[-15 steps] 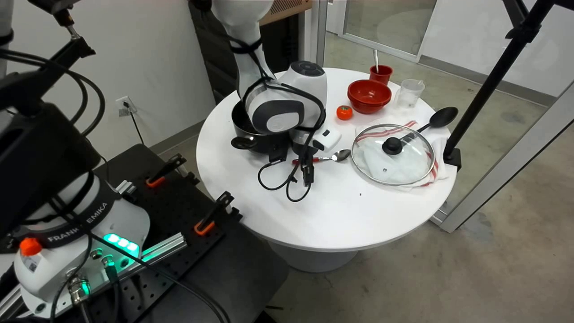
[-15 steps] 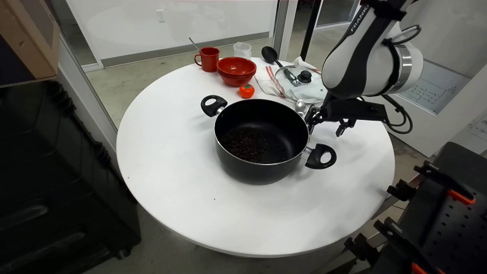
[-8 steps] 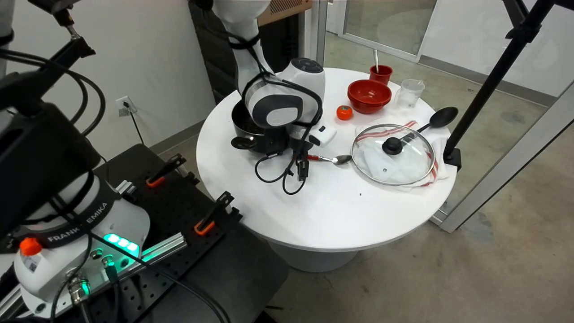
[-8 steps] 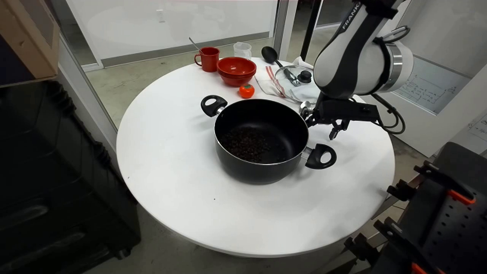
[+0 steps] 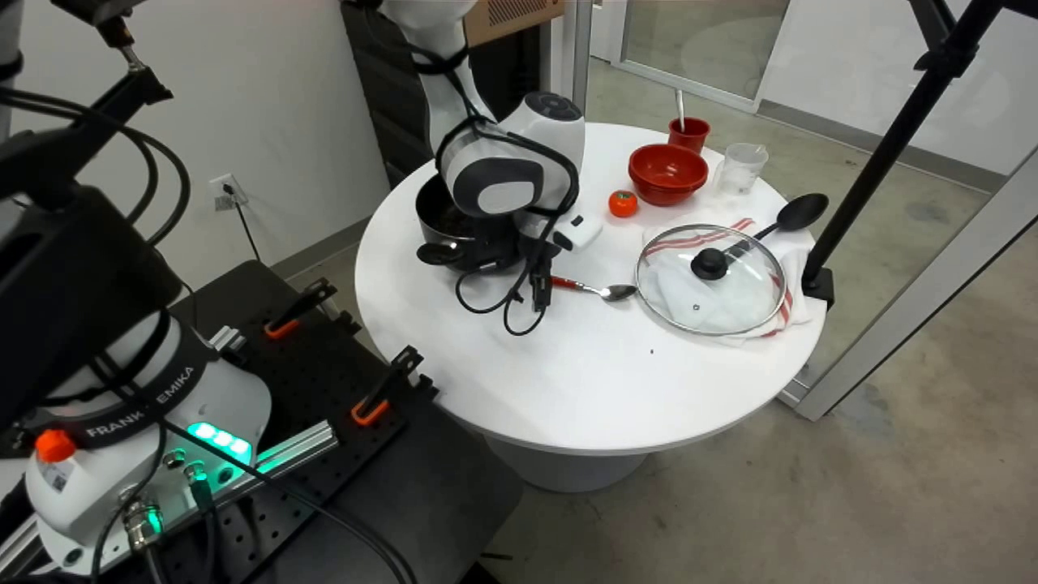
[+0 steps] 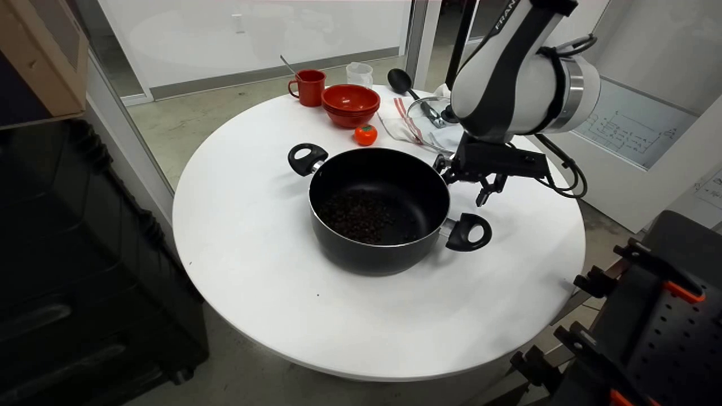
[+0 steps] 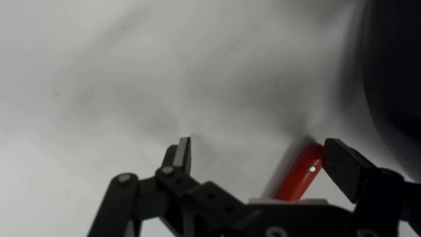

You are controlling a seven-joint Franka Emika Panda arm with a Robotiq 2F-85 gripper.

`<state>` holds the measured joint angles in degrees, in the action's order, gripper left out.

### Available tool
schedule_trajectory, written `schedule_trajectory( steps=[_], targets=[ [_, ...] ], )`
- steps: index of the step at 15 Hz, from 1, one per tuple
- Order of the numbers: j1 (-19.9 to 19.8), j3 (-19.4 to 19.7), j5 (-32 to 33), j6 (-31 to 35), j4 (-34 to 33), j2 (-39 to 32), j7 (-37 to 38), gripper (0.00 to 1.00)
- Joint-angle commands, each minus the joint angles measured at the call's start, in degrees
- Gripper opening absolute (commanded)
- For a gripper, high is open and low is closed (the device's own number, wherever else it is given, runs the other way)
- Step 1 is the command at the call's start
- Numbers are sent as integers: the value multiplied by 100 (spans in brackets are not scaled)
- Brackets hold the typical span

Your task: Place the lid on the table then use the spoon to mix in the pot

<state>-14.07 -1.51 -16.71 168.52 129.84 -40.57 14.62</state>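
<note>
One step looks done: lid (image 5: 710, 273) lies on the table (image 5: 616, 389) (towel (image 6: 398, 127) beneath). Hand (image 7: 256, 151) spread, gripping nothing; remaining: grasp spoon (image 7: 300, 172), mix in the pot (image 6: 375, 256).

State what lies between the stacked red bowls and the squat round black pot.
An exterior view shows a round orange-red tomato on the white tabletop between the bowls and the pot.

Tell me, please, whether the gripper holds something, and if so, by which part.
Nothing is held. The gripper is open; in the wrist view, the spoon's red handle shows between its jaws, unclamped.
</note>
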Motion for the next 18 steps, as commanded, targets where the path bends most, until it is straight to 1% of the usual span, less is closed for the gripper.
schedule_trajectory(
  steps=[1, 6, 9, 11, 13, 14, 15, 16, 17, 18],
  targets=[
    [20, -115, -387, -1, -168, 66, 141, 100],
    [22, -264, -831, 751, -252, 4, 354, 100],
    [121, -201, -1039, 1066, -179, -28, 683, 97],
    [151, -165, -1150, 1093, -144, -44, 877, 96],
    [104, -181, -1255, 967, -158, -55, 1021, 97],
    [105, -174, -1289, 893, -168, -62, 1084, 93],
    [106, -172, -1320, 858, -170, -69, 1136, 86],
    [112, -168, -1346, 837, -181, -82, 1185, 82],
    [110, -167, -1369, 788, -207, -97, 1230, 70],
    [108, -167, -1391, 759, -233, -113, 1271, 60]
  ],
)
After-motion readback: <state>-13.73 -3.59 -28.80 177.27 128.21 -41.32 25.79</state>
